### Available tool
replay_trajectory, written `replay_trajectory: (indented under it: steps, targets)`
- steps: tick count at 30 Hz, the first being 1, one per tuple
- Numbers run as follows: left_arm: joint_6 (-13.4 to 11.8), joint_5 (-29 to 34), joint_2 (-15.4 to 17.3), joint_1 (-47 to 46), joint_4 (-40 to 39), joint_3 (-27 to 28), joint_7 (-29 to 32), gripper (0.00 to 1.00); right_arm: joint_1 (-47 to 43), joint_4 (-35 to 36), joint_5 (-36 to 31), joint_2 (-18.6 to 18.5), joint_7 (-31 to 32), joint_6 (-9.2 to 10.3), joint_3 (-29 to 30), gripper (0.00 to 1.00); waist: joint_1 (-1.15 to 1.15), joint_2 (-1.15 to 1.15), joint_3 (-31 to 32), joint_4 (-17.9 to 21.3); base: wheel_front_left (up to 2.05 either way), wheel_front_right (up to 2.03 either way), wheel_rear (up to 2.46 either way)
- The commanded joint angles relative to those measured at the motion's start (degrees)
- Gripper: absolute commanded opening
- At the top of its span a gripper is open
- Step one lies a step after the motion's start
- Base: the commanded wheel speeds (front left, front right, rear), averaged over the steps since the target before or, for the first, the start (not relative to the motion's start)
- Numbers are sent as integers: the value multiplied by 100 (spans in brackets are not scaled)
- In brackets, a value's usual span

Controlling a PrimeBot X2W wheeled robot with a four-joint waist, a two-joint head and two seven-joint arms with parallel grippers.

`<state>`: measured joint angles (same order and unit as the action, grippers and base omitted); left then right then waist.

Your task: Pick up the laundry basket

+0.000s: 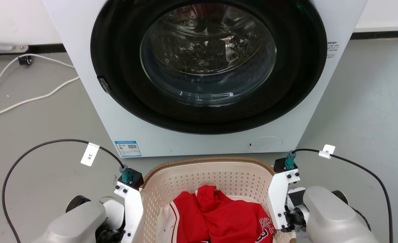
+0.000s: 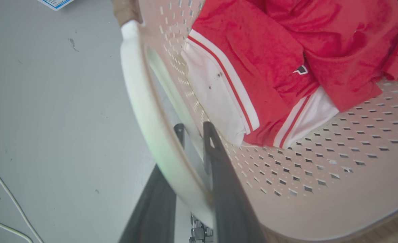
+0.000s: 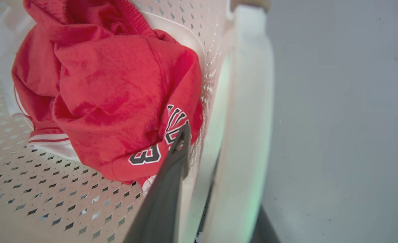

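Note:
The laundry basket (image 1: 205,161), cream with a brown rim, is being lifted just in front of the washing machine and holds red and white clothes (image 1: 226,212). My left wrist (image 1: 131,199) and right wrist (image 1: 280,199) stand at its two sides. In the left wrist view, my left gripper (image 2: 193,130) straddles the white side handle (image 2: 145,111), one finger inside the wall and one outside, closed on it. The right gripper (image 3: 216,145) straddles the other white handle (image 3: 249,118) the same way; its outer finger is mostly hidden behind the handle.
The white washing machine (image 1: 192,141) stands close behind the basket, its round glass door (image 1: 207,54) shut. White cables (image 1: 33,98) run over the grey floor at the left. Black cables loop from both wrists. Bare floor lies at the right.

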<state>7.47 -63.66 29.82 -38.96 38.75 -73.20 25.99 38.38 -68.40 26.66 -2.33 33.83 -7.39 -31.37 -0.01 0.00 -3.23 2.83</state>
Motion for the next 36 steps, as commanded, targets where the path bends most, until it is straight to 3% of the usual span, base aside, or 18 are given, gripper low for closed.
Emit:
replay_trajectory:
  steps: [1,15,36]
  targets:
    - [0,42,155,107,32,-34,68,0,-41,-2,17,-98,-7,-18,-62,0,1,0,101,3,0,0,0]
    - [0,6,-12,169,83,-33,12,0,-48,-67,180,-87,-70,-19,-235,0,1,0,385,-23,0,0,0]
    - [11,-20,18,182,35,-35,108,0,103,-139,340,-87,-69,-19,-450,0,1,0,523,-43,0,0,0]
